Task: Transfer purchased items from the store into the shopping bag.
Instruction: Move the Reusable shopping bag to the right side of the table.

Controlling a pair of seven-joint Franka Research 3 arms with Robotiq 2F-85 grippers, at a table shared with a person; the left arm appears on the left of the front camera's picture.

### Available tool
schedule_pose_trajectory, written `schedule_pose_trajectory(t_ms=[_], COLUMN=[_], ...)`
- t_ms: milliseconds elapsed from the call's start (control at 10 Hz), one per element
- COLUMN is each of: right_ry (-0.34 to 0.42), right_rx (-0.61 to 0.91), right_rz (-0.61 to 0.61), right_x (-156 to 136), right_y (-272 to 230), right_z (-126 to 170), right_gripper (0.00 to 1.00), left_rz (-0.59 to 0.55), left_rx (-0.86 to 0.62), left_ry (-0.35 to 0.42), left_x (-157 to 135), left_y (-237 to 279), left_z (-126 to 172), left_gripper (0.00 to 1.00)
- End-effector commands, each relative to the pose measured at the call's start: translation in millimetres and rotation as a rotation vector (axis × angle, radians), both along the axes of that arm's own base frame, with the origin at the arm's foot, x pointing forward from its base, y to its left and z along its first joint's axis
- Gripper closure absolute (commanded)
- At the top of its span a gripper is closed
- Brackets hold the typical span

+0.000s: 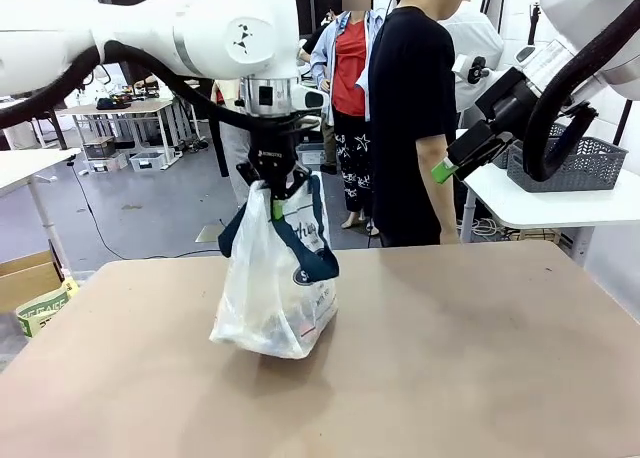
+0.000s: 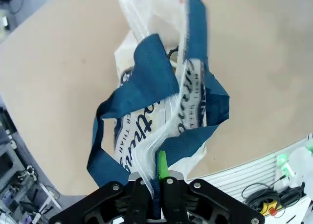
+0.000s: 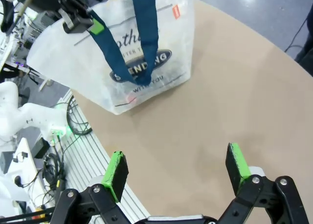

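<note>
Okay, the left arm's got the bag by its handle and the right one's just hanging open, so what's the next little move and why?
Probably keep hold. The left gripper is shut on the shopping bag by one navy strap, and the bag's base hangs clear of the table. The right gripper hangs open, holding nothing, so keeping the left jaws shut and carrying the bag to the left seems the likely step.

This is a robotics lab, an open hall with a grey concrete floor (image 1: 150,203) and a wide tan table (image 1: 450,358) in front of me, white robot arms reaching in over it. At ten o'clock stand workbenches (image 1: 130,108) loaded with gear and bins, cables trailing beneath them. At two o'clock a white side table (image 1: 560,203) carries a grey lattice basket (image 1: 570,163), and people (image 1: 405,118) stand about at twelve.
</note>
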State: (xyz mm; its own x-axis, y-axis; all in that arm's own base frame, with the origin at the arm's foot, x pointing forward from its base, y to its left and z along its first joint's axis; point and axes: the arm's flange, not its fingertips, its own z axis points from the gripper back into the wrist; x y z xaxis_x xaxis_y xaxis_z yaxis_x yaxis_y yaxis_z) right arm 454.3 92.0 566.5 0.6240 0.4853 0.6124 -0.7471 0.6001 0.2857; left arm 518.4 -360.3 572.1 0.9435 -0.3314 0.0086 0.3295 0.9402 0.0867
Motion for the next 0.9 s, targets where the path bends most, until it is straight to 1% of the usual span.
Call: schedule_pose_trajectory(t_ms=[0, 200, 400, 500, 700, 800], right_ry=[0.013, 0.013, 0.013, 0.013, 0.013, 0.013], right_rx=[0.014, 0.014, 0.014, 0.014, 0.014, 0.014], right_rz=[-0.004, -0.004, -0.004, -0.004, -0.004, -0.004], right_x=[-2, -2, -2, -2, -2, -2], right_y=[1, 1, 1, 1, 1, 1], right_z=[-1, -1, -1, -1, -1, -1], right_gripper=[0.00, 0.00, 0.00, 0.00, 0.00, 0.00], left_rz=[0.090, 0.086, 0.036, 0.037, -0.005, 0.008], left_rx=[0.047, 0.068, 0.043, 0.036, 0.066, 0.084], left_ry=[-0.050, -0.084, -0.168, -0.199, -0.222, -0.226], left_x=[0, -5, -13, -18, -35, -43], left_y=[15, 47, 89, 105, 144, 162], left_z=[26, 44, 57, 59, 57, 58], left_gripper=[1.00, 1.00, 1.00, 1.00, 1.00, 1.00])
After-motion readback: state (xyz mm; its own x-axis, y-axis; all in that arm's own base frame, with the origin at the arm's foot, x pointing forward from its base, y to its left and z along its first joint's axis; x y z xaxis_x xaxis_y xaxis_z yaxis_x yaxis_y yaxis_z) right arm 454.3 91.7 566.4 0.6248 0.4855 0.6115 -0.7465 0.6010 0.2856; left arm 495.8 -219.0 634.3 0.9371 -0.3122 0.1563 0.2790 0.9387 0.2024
